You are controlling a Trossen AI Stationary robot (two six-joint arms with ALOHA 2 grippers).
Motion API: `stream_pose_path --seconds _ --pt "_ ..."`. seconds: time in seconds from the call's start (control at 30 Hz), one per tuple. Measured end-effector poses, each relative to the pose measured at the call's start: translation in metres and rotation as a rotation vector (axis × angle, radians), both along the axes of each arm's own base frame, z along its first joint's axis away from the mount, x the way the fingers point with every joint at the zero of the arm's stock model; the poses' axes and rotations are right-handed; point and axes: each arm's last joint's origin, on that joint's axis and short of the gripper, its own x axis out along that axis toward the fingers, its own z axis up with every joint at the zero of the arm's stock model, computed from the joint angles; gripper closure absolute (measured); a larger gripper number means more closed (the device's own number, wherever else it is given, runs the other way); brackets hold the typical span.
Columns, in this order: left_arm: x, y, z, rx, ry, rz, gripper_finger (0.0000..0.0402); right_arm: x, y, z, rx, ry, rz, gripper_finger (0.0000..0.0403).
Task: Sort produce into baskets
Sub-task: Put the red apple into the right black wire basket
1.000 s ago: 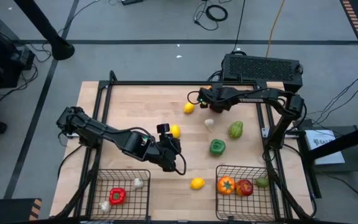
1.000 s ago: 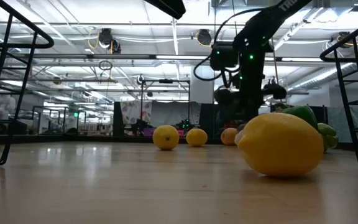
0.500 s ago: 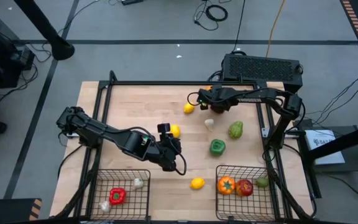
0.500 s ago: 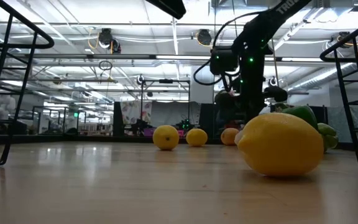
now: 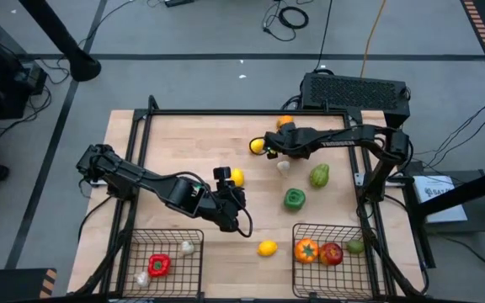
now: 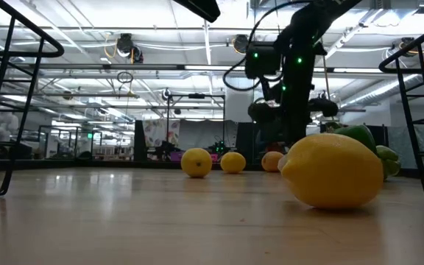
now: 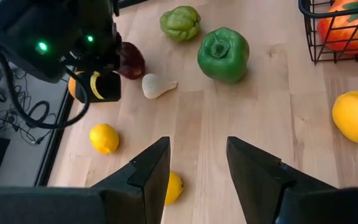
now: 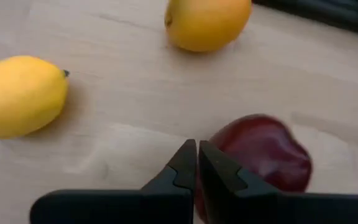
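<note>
My pale wooden table [image 5: 192, 139] has a black metal frame [image 5: 226, 112] along its edges, and two square black wire-mesh baskets sit on its near edge. The left basket [image 5: 194, 268] holds a red pepper [image 5: 158, 265] and two white garlic bulbs [image 5: 187, 247]; the right basket [image 5: 310, 273] holds an orange tomato [image 5: 306, 250], a red apple [image 5: 332, 253] and something green at its corner.

My left arm reaches across the middle of the table; its gripper [image 7: 197, 171] hangs with fingers apart and nothing between them, a yellow lemon [image 5: 237, 177] just beside it.

My right gripper [image 8: 197, 163] is at the far side, its fingers pressed together and gripping nothing, their tips just in front of a dark red apple [image 8: 263, 155]. An orange [image 8: 207, 22] and a second yellow lemon [image 8: 20, 94] lie near it.

Loose between the arms: a dark green bell pepper [image 5: 294, 199], a lighter green lumpy pepper [image 5: 319, 176], a small white garlic piece [image 5: 284, 167], and a third lemon [image 5: 267, 247] lying between the baskets
</note>
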Motion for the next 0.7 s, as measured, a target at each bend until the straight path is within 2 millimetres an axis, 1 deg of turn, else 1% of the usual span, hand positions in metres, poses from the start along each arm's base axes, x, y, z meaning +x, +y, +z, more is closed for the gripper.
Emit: stream_pose_path --seconds 0.13,0.2,0.27,0.37,0.5,0.7 --pt "0.0 0.0 0.0 0.0 0.0 0.0 0.0236 -0.008 0.0 0.018 -0.058 0.003 0.019 0.0392" --pt "0.0 0.0 0.0 -0.003 -0.002 0.003 0.0236 -0.018 -0.005 0.027 -0.061 0.019 -0.004 0.0392" --pt "0.0 0.0 0.0 -0.003 -0.002 0.003 0.0236 -0.027 -0.013 0.031 -0.051 0.043 -0.034 0.0392" --pt "0.0 0.0 0.0 -0.004 -0.003 0.003 0.0236 -0.033 -0.021 0.03 -0.014 0.059 -0.062 0.0392" --pt "0.001 0.0 0.0 -0.002 -0.007 0.0 0.0236 -0.03 -0.026 0.021 0.015 0.07 -0.05 0.0392" --pt "0.002 -0.001 0.002 0.011 -0.016 -0.02 0.0236 -0.031 -0.035 0.012 0.027 0.11 -0.074 0.0392"
